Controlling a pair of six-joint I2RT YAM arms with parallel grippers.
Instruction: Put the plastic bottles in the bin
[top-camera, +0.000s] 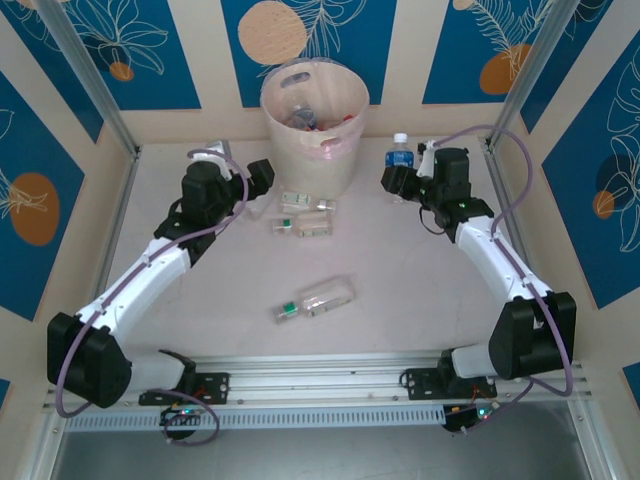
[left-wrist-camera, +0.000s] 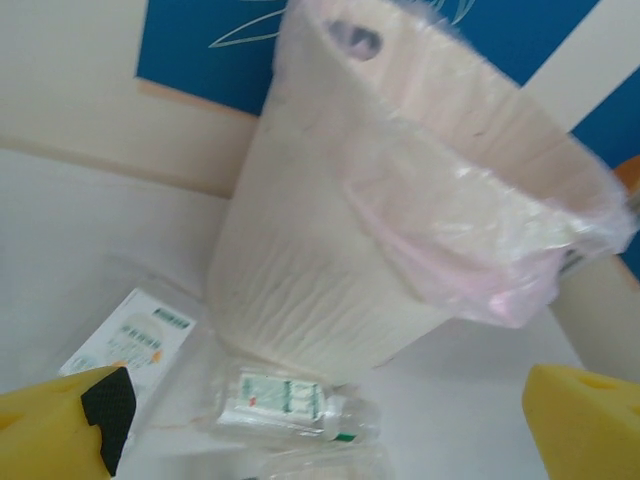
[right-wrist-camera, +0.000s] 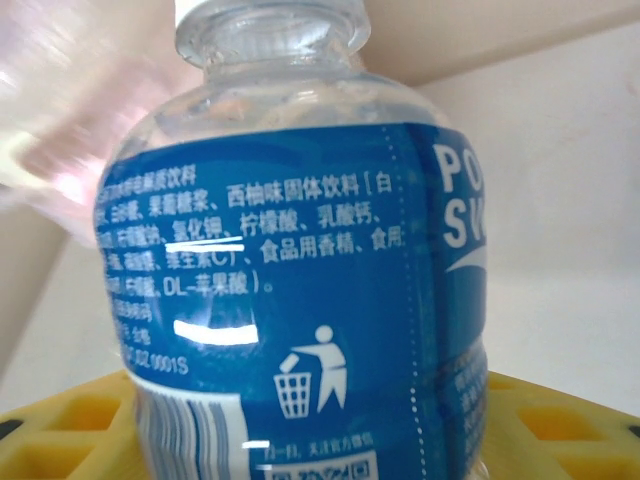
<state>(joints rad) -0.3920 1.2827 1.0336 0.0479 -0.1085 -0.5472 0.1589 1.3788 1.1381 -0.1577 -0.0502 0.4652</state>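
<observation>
The bin (top-camera: 312, 155) stands at the back middle, lined with a thin pinkish bag, and holds several plastic bottles (top-camera: 312, 122). Two clear bottles (top-camera: 306, 204) (top-camera: 300, 227) lie at its foot, and a third (top-camera: 316, 297) lies mid-table. My left gripper (top-camera: 262, 175) hangs open left of the bin (left-wrist-camera: 330, 270), above a green-labelled bottle (left-wrist-camera: 285, 400). My right gripper (top-camera: 395, 182) is shut on an upright blue-labelled bottle (top-camera: 400, 153) right of the bin. That bottle (right-wrist-camera: 300, 230) stands between the yellow fingers (right-wrist-camera: 70, 420) of the right gripper (right-wrist-camera: 315, 430).
Blue-and-cream walls enclose the table on three sides, with metal posts (top-camera: 90, 80) at the back corners. A rail (top-camera: 320, 375) carrying both arm bases runs along the near edge. A flat clear bottle with a white label (left-wrist-camera: 130, 335) lies left of the bin.
</observation>
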